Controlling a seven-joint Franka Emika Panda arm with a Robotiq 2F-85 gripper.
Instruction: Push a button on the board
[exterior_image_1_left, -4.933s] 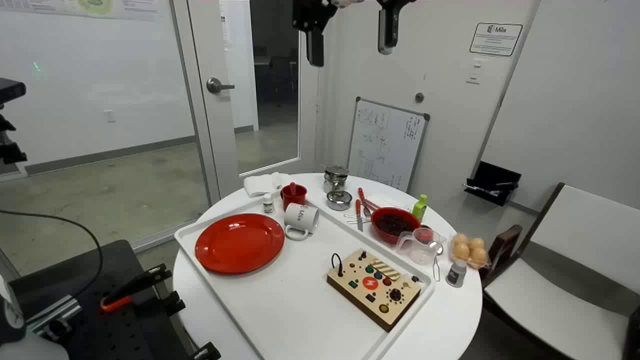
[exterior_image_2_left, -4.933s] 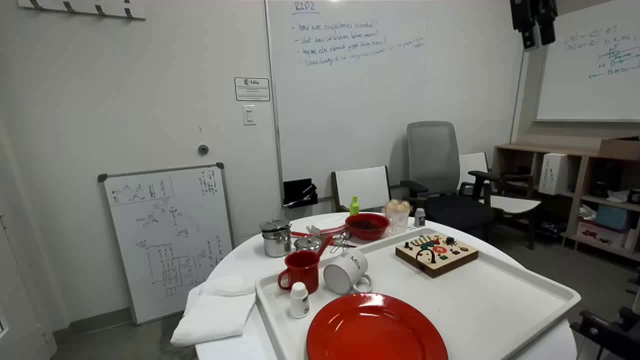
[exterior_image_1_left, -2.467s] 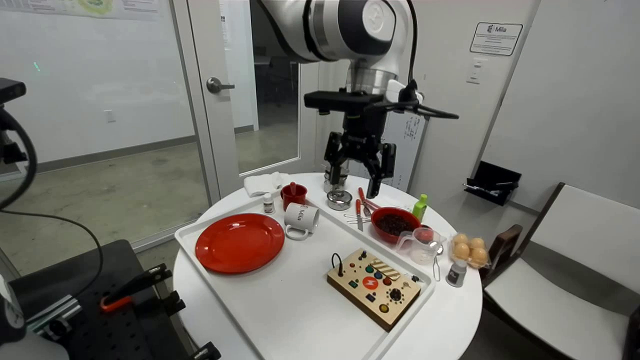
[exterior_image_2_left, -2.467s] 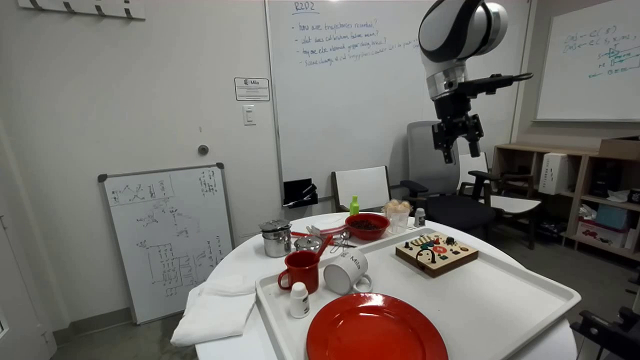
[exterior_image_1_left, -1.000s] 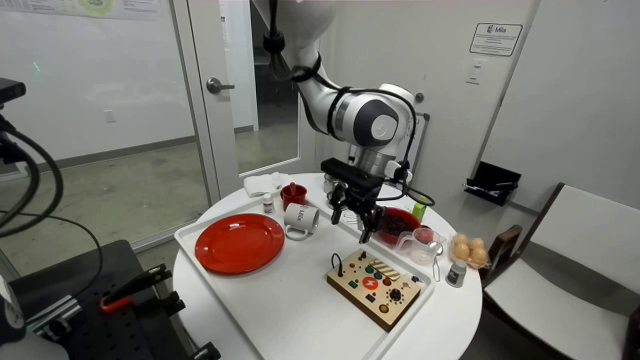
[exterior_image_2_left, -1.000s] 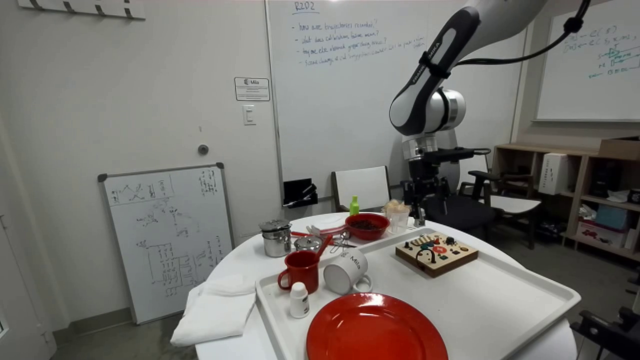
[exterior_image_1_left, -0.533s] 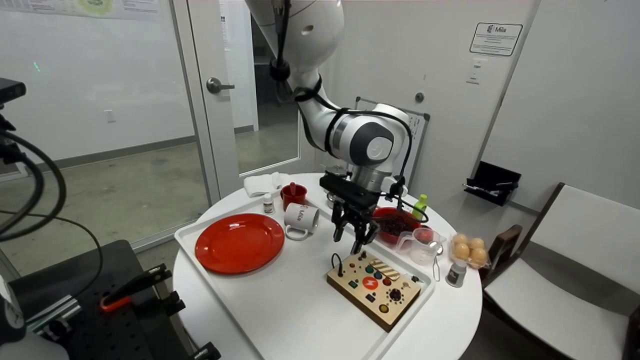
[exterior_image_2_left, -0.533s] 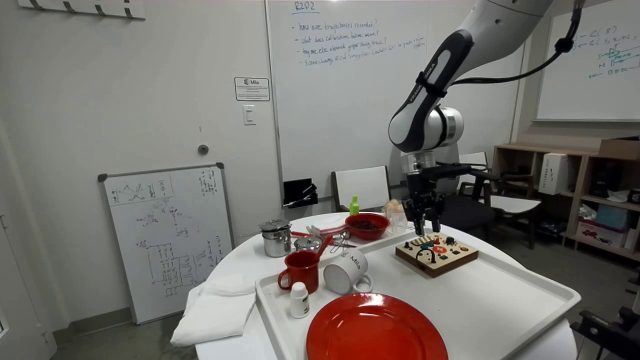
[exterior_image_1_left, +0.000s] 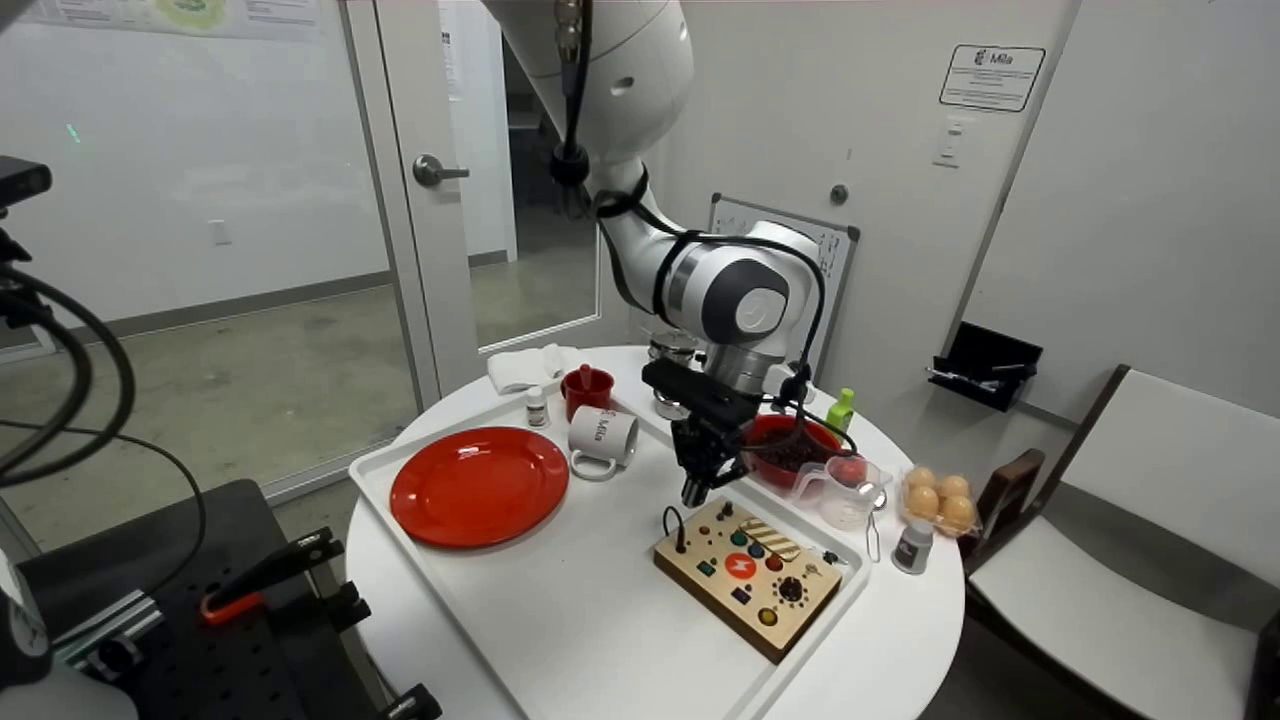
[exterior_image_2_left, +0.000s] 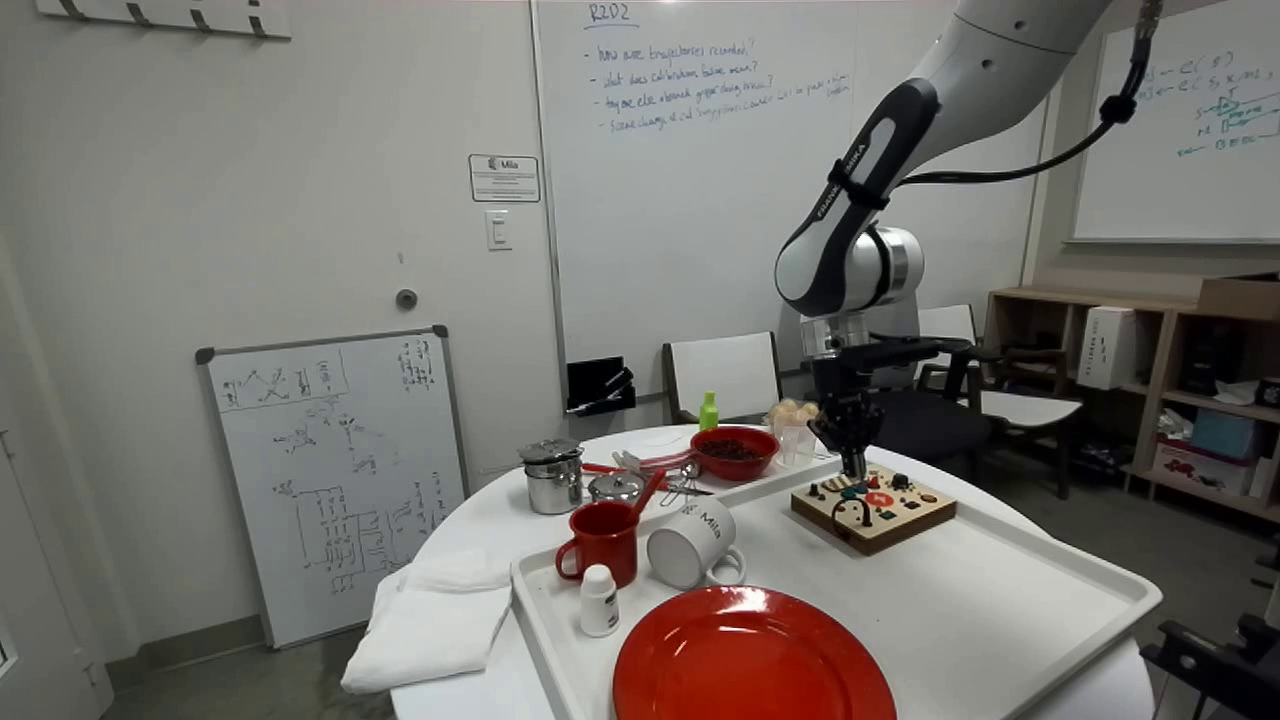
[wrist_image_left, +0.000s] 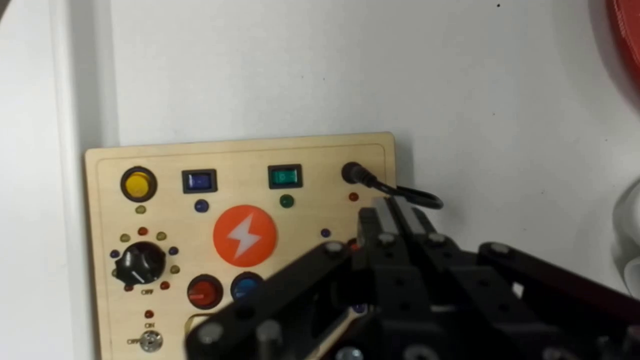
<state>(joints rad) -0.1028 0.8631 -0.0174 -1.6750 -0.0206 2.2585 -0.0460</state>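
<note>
Now that gripper (wrist_image_left: 391, 202) has drawn its tips together on nothing, it makes narrow poker, apparently for pressing. Board (wrist_image_left: 295, 232): lower left of wrist view, tips near its black plug (wrist_image_left: 356, 172), well apart from yellow button (wrist_image_left: 137, 185). Press seemingly yet to come.

Mug (exterior_image_1_left: 608, 438) and wall sign (exterior_image_1_left: 993, 79) read "Mila" in both exterior views. Whiteboard (exterior_image_2_left: 720, 220) is headed "R2D2". Arm (exterior_image_2_left: 865, 265) shows "FRANK" and "MIKA" flanking a strap (exterior_image_2_left: 858, 187). Board (wrist_image_left: 300, 227) bears a lightning bolt (wrist_image_left: 245, 235), "ON" and, twice, "OFF".

Board (exterior_image_1_left: 757, 585) and plate (exterior_image_1_left: 480, 488) on tray (exterior_image_1_left: 580, 590), apart; table (exterior_image_1_left: 890, 632) beneath
</note>
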